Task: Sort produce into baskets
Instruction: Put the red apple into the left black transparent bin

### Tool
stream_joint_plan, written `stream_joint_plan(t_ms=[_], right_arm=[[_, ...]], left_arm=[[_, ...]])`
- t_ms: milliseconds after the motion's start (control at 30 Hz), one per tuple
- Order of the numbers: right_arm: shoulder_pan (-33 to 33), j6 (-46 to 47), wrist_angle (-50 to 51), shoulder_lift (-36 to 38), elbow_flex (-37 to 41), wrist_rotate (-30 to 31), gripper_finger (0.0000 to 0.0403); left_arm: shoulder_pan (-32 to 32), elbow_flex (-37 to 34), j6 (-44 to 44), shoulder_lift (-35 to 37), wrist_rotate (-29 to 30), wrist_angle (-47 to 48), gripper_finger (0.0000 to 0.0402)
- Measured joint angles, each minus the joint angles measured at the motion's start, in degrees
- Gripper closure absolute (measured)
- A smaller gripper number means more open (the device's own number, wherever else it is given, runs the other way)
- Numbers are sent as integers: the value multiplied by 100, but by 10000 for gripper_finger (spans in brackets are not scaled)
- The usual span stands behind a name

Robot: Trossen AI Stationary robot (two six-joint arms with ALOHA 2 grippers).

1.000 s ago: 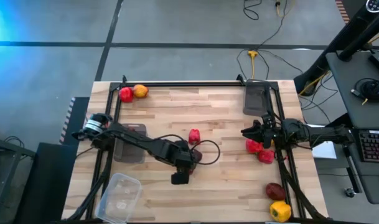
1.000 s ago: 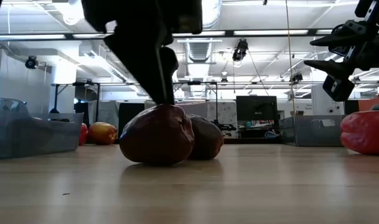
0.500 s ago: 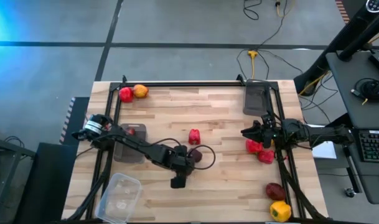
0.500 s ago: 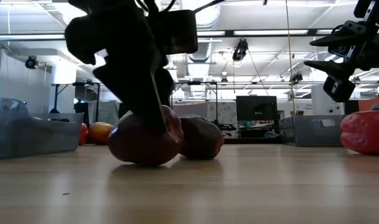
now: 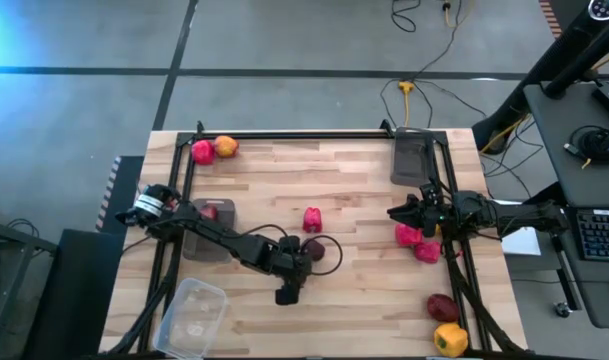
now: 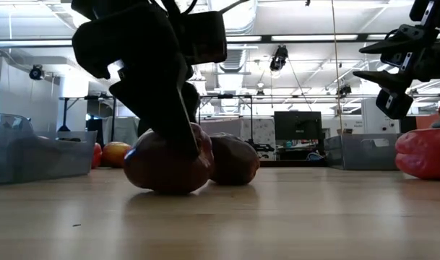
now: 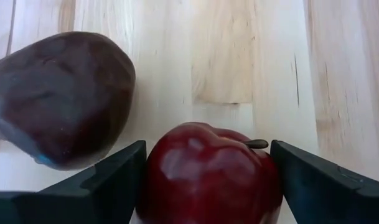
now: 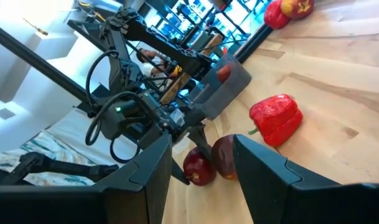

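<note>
Your left gripper (image 7: 208, 180) is closing around the apple (image 7: 211, 171) beside a maroon fruit (image 7: 58, 96); right gripper (image 5: 396, 212) hovers wide; no legible writing

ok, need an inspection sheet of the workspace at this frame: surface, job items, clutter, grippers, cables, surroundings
Surface: light wooden plank table, black frame rails along its edges.
Job's things: dark red glossy apple between the left fingers, dark maroon round fruit beside it; red pepper mid-table; two red peppers under the right arm; red and orange pair at the far left corner; maroon and yellow pair near right. Grey tray left holds one red item; grey tray far right; clear plastic tub near left.
Clutter: nothing seen.
Grippers: left gripper closing around the apple; right gripper open, raised.
Cables: black cable looping by the left arm; yellow cable on the floor.
Surroundings: grey floor, desk with keyboard right.
</note>
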State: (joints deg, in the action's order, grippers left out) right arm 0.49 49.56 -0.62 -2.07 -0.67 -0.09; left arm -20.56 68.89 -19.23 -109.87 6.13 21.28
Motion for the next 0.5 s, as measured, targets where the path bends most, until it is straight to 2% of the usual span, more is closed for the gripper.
stream_joint_plan(t_ms=[233,400,500], right_arm=[[0,115,-9,-2,2,36,241],[0,343,-24,-2,2,69,241],[0,343,-32,-2,2,157,241]], left_arm=[[-44,238,-279,438,203,1171,117],[-148,451,-337,1228,1018,2419,117],[-101,396,-726,1784,1329,3103,117]])
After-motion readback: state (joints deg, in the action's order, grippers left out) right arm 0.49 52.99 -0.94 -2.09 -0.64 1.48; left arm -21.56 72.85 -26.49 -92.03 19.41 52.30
